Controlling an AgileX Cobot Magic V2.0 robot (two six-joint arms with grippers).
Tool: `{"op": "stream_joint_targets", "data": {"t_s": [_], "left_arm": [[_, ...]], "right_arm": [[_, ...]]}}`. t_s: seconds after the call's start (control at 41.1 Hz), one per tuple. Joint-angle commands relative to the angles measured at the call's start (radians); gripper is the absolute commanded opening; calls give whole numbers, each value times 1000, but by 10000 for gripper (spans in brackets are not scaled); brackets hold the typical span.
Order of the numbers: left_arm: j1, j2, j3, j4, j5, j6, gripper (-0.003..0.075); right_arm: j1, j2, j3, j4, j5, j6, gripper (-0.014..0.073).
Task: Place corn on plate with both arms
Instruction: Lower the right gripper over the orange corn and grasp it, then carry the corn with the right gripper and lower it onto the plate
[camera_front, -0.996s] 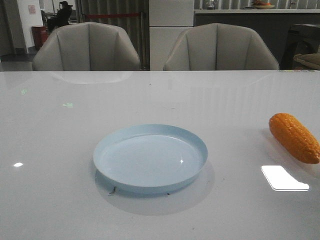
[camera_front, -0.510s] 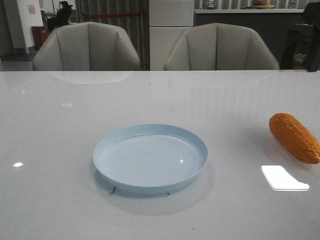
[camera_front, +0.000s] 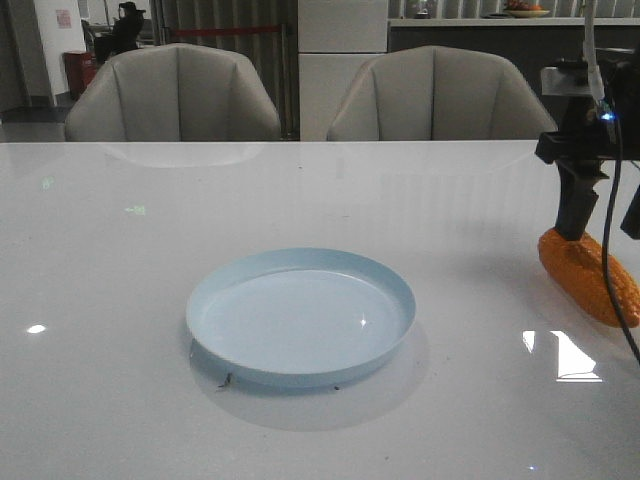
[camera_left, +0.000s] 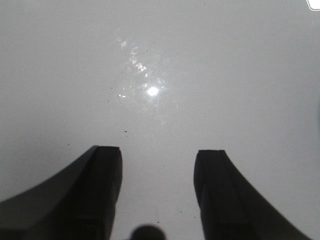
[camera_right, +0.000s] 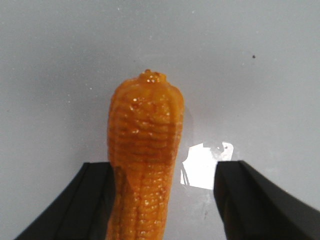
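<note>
The orange-yellow corn (camera_front: 592, 278) lies on the white table at the far right, well apart from the pale blue plate (camera_front: 300, 318), which sits empty at the table's middle. My right gripper (camera_front: 603, 228) is open and lowered over the corn's far end, one finger on each side. In the right wrist view the corn (camera_right: 145, 150) lies lengthwise between the open fingers (camera_right: 95, 200), close against one finger with a gap to the other. My left gripper (camera_left: 157, 150) is open and empty over bare table; it does not show in the front view.
Two grey chairs (camera_front: 175, 95) stand beyond the table's far edge. A bright light reflection (camera_front: 570, 355) lies on the tabletop just in front of the corn. The right arm's cable (camera_front: 610, 250) hangs across the corn.
My right arm has come into the front view from the right and lowered its open gripper over the corn. The corn and plate have not moved.
</note>
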Motion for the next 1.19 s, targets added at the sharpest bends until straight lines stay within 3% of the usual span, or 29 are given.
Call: {"op": "stream_joint_targets", "data": {"t_s": [0.0, 0.462, 0.753, 0.948, 1.166], "left_arm": [[-1, -17, -29, -10, -57, -11, 400], [-1, -17, -29, -10, -57, -11, 400], [-1, -17, -29, -10, -57, -11, 400], [-1, -17, -29, -10, -59, -11, 400], [-1, -17, -29, -10, -60, -11, 400]], "right_arm": [[0, -25, -35, 18, -10, 4, 531], [0, 42, -35, 47, 8, 3, 524], [0, 53, -35, 47, 29, -35, 225], [23, 53, -88, 57, 77, -191, 220], [110, 53, -242, 92, 171, -273, 220]]}}
